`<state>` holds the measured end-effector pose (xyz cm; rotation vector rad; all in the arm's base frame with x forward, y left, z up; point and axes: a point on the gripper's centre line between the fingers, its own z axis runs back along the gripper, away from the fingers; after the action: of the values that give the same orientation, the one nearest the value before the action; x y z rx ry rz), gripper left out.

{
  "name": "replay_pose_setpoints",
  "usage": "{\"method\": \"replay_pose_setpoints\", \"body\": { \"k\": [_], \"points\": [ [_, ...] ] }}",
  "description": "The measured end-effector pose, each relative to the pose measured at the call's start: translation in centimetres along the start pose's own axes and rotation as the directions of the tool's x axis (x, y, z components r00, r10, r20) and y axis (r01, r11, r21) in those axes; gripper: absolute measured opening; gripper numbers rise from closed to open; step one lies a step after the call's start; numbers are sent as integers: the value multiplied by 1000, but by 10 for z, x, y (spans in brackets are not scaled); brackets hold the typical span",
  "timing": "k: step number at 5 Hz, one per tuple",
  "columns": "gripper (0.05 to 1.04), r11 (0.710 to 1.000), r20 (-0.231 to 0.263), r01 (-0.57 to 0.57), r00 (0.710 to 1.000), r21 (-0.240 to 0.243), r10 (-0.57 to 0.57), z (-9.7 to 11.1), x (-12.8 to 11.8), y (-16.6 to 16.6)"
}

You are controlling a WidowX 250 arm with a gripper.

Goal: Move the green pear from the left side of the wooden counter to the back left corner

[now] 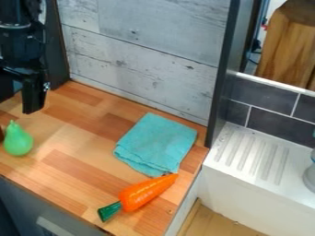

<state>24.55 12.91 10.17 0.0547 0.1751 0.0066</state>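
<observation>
We see pear point(18, 139) left on surface point(73, 133), cloth point(157, 144) right of it, carrot point(142, 193) in front of cloth.

Single view, slanting down from above onto wooden counter point(80, 138), moderately close

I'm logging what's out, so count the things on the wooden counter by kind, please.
Pear: 1
Carrot: 1
Folded cloth: 1
Dark thing cut off at the left edge, kind unclear: 1
Total: 4

A ribbed white drainboard point(248, 154) adjoins dark tiles point(265, 96).
</observation>
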Motion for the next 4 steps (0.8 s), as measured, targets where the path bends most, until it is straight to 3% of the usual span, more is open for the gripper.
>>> {"method": "replay_pose_setpoints", "body": {
  "k": [1,3,4],
  "points": [
    [1009,1000,-23,3,1000,-12,-3,-7,0,-1],
    [1009,1000,-14,-11,1000,-24,11,-11,-7,14],
    [1009,999,-45,-14,999,-33,12,-20,-5,14]
  ]
}}
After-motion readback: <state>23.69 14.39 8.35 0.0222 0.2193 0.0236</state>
